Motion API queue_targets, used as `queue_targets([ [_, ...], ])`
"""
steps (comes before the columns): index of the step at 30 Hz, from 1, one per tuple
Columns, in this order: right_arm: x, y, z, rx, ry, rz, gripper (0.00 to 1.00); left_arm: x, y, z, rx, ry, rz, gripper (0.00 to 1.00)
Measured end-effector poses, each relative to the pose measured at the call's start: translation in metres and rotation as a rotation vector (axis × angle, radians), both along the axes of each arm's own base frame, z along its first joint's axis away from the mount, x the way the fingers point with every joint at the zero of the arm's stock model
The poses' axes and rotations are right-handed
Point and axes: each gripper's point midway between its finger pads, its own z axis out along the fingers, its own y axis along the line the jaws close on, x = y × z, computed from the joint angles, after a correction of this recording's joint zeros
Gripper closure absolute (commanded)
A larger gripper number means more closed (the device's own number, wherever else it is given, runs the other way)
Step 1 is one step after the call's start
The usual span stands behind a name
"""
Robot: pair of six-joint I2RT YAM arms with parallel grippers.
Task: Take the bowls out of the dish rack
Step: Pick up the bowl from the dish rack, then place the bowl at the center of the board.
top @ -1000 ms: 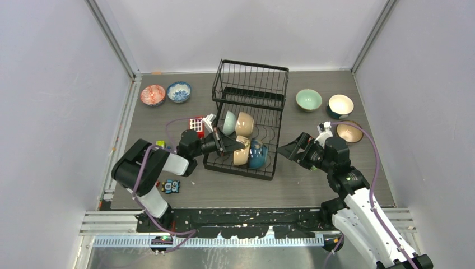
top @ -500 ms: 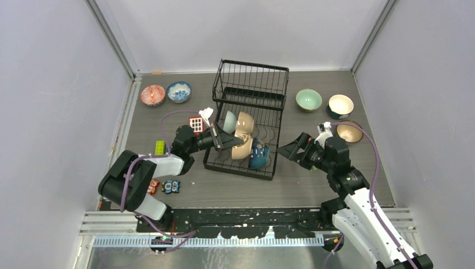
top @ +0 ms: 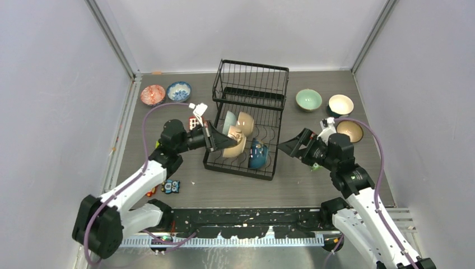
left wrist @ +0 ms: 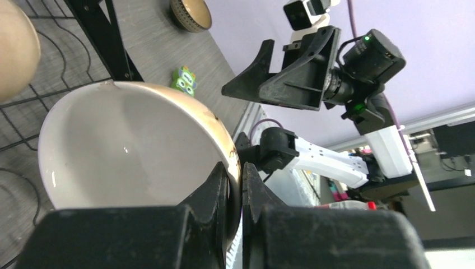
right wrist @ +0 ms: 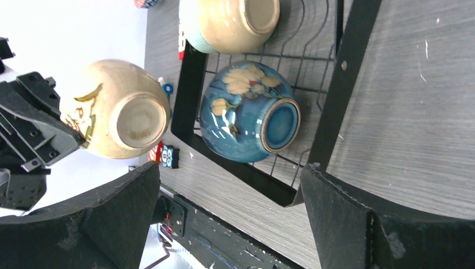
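- Grey table [top: 313, 185] is walled in pale lilac; rack [top: 250, 75] is set mid-table.
- L gripper [left wrist: 234, 179] is clamped on rim of cream bowl [left wrist: 129, 151], held over rack's left side.
- R gripper [top: 290, 144] is held wide open, empty, just right of rack.
- 3 more are seen in rack, incl. blue bowl [top: 257, 154] & tan bowl [top: 245, 122].
- 5 are set on table, e.g. red bowl [top: 152, 94] far left.

Our left gripper [top: 221, 140] sits at centre frame, pinched tight on a bowl [top: 234, 148] rim, while our right gripper [top: 288, 148], centre right, points left with jaws spread wide.
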Motion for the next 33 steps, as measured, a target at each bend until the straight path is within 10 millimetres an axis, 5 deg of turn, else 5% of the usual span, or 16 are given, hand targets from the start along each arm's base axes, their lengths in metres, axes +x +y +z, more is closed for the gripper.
queue_targets([
  [7, 0.007, 0.0, 0.035, 0.055, -0.035, -0.042, 0.0, -0.016, 0.026, 0.002, 0.203, -0.116, 0.069, 1.0],
  [18, -0.003, 0.012, 0.074, -0.012, -0.092, 0.098, 0.01, -0.073, 0.065, -0.021, 0.524, -0.311, 0.022, 1.0],
  [28, -0.023, 0.038, 0.114, -0.269, -0.213, 0.315, 0.03, -0.122, 0.041, -0.061, 0.784, -0.572, -0.254, 1.0],
  [33, -0.016, 0.048, 0.106, -0.378, -0.176, 0.371, 0.08, -0.135, 0.029, -0.078, 0.887, -0.764, -0.381, 1.0],
])
